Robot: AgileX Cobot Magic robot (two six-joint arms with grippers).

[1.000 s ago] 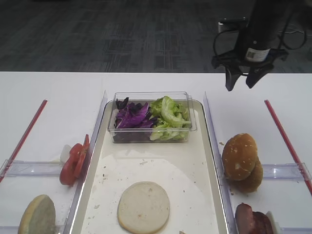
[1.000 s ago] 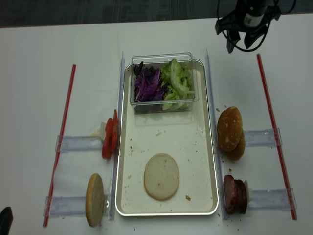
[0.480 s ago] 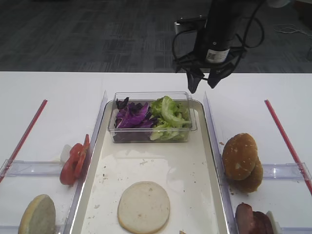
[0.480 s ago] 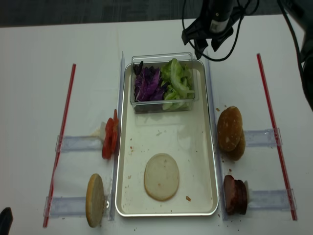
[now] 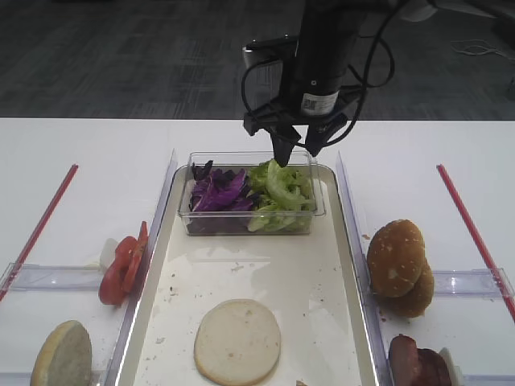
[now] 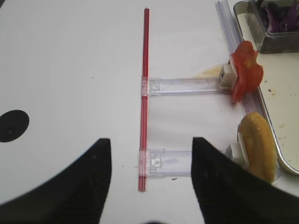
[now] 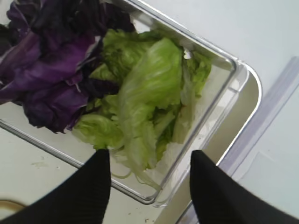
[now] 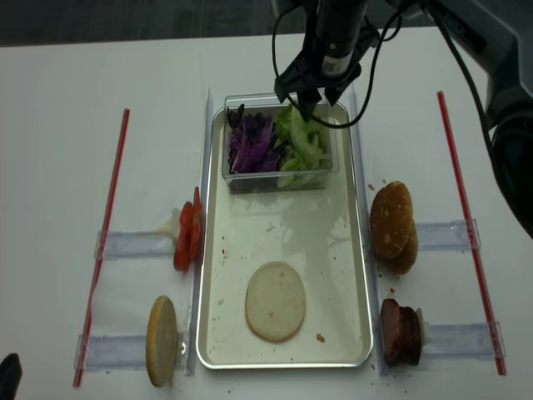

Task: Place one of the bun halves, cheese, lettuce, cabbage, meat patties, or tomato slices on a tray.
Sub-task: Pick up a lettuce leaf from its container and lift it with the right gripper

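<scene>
The right gripper (image 5: 294, 149) hangs over the lettuce (image 5: 278, 193) in the clear tub (image 5: 251, 222) on the tray (image 5: 342, 265), jaws apart, holding nothing. The left gripper (image 6: 150, 154) hovers above the table (image 6: 70, 70), jaws also apart.

Lettuce (image 5: 278, 193): crinkly light-green leaves heaped beside purple shredded cabbage (image 5: 216, 193), at the far end of the cream tray (image 5: 342, 273).
</scene>
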